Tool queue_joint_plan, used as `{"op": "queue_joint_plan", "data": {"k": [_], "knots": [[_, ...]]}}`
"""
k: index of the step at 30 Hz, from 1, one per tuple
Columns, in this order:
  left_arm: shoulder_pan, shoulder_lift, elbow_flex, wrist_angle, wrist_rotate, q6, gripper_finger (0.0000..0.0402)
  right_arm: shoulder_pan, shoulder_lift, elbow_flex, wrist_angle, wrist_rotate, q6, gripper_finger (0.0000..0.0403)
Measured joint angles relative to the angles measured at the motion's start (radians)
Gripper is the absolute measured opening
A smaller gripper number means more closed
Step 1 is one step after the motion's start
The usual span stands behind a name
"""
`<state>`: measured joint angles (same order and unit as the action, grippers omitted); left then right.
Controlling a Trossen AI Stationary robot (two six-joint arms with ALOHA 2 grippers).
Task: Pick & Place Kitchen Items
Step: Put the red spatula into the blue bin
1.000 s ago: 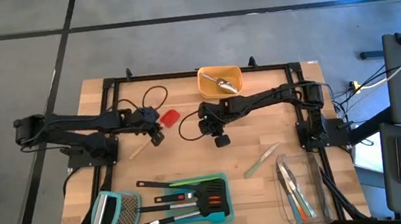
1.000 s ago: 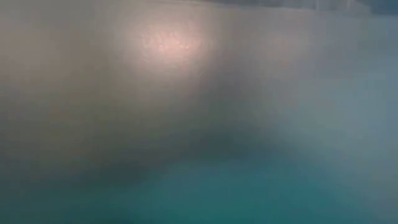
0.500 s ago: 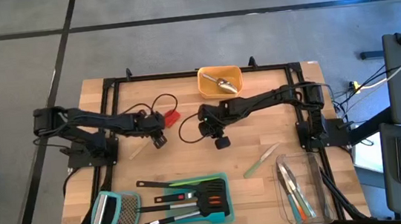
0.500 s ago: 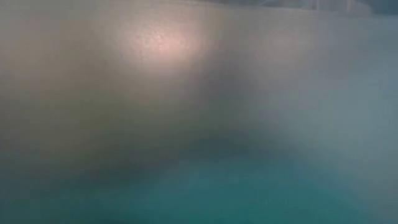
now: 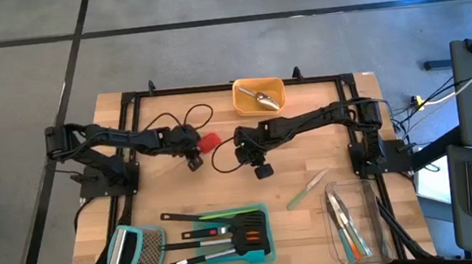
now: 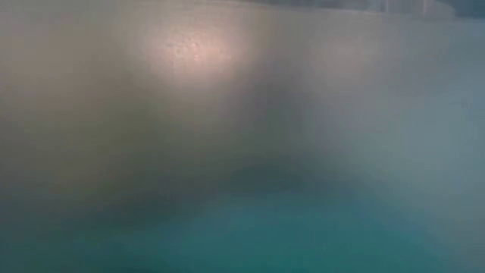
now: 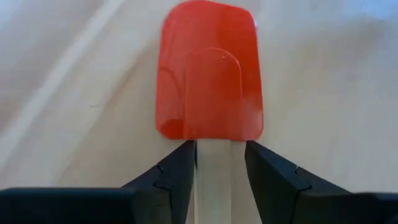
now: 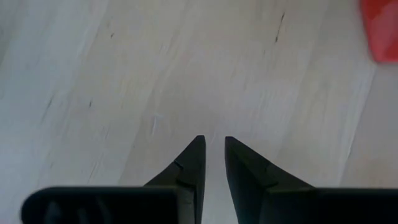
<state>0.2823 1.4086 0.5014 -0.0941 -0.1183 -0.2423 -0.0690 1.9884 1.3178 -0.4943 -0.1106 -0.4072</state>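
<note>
The left arm reaches right across the far half of the table [image 5: 309, 155]; its left gripper [image 7: 221, 163] is closing around the pale handle of the red spatula [image 7: 210, 70]. Since a second ago it nudged the spatula rightwards. The right gripper [image 8: 212, 155] hangs mid-table, fingers slightly parted, empty, unchanged.

**Count on the table**

Containers: three, namely one orange tub [image 5: 238, 105], one teal tray [image 5: 269, 250] and one clear box [image 5: 375, 223]. Spatulas outside them: one red spatula [image 5: 210, 141]. One green-handled knife [image 5: 306, 190]. One silver scoop [image 5: 260, 97]. One grater [image 5: 138, 249]. Roughly five long-handled utensils [image 5: 248, 229] in the tray. Cutlery [image 5: 344, 222] in the box: several, exact number unclear. Robot arms: two, left arm [image 5: 114, 140] and right arm [image 5: 314, 119].
</note>
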Motion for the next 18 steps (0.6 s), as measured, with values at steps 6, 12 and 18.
{"op": "queue_joint_plan", "data": {"k": [6,12,18], "knots": [[0.024,0.054,0.0,0.085,0.089,0.04,0.0114,0.0,0.0,0.0,-0.024,-0.001,0.004,0.0061],[0.014,0.14,0.007,0.145,0.081,0.055,0.0103,0.0,0.0,0.0,-0.042,-0.001,0.007,0.0061],[-0.007,0.144,0.013,0.195,0.076,0.065,0.0105,0.0,-0.003,0.0,-0.052,-0.001,0.007,0.0061]]}}
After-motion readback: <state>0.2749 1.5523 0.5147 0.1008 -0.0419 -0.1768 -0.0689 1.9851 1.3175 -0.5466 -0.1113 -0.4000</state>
